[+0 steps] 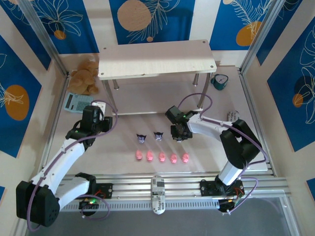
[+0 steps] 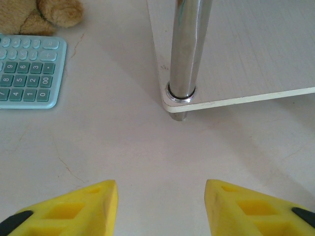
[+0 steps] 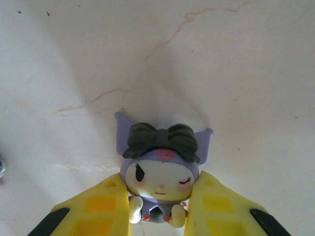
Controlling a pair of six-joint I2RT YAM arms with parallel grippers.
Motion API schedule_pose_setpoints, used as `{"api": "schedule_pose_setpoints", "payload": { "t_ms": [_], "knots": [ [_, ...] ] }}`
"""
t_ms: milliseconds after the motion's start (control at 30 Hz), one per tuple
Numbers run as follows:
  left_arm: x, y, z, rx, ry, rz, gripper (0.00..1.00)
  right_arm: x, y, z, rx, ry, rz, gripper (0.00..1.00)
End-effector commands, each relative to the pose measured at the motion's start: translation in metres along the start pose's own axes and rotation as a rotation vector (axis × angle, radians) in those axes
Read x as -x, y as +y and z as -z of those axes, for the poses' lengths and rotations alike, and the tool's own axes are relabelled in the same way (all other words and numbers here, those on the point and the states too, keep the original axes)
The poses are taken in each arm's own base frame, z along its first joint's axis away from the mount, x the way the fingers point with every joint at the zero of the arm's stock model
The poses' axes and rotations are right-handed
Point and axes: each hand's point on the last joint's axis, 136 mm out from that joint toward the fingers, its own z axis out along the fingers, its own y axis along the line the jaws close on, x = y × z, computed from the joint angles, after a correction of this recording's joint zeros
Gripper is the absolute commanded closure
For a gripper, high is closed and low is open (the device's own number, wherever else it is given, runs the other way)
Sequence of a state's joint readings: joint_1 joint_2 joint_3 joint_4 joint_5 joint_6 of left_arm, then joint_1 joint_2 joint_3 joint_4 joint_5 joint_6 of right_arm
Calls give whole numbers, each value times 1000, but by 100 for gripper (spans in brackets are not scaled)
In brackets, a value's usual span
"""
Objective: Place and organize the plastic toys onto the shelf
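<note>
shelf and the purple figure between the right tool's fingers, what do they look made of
The shelf looks like matte wood-grain laminate board with a pale edge band. Its legs look like polished metal, given the mirror-like reflections. The figure is probably moulded plastic: smooth, soft sheen, painted face.

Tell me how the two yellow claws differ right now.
The right gripper clasps a purple figurine between its fingers; the left gripper stands open and empty. The right gripper faces bare table; the left gripper faces a leg of the shelf and a calculator. Both have yellow fingers.
</note>
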State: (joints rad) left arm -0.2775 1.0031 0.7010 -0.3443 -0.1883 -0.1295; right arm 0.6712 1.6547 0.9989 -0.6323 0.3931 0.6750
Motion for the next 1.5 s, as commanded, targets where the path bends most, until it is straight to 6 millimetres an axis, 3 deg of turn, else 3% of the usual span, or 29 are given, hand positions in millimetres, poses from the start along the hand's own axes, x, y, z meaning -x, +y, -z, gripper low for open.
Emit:
{"api": "schedule_pose_setpoints", "payload": {
  "t_ms": [0, 267, 500, 833, 1467],
  "knots": [
    [15, -4, 7, -15, -39, 6, 50, 4, 0, 14, 21, -38, 30, 93],
    [16, -4, 11, -19, -42, 9, 50, 21, -2, 51, 10, -112, 79, 94],
    [20, -6, 12, -31, -48, 17, 50, 70, -6, 77, 12, -211, 114, 94],
    [24, -4, 18, -26, -62, 19, 50, 132, -16, 66, -5, -280, 113, 94],
    [22, -1, 20, -9, -53, 8, 50, 187, -14, 43, -24, -348, 110, 95]
  ]
}}
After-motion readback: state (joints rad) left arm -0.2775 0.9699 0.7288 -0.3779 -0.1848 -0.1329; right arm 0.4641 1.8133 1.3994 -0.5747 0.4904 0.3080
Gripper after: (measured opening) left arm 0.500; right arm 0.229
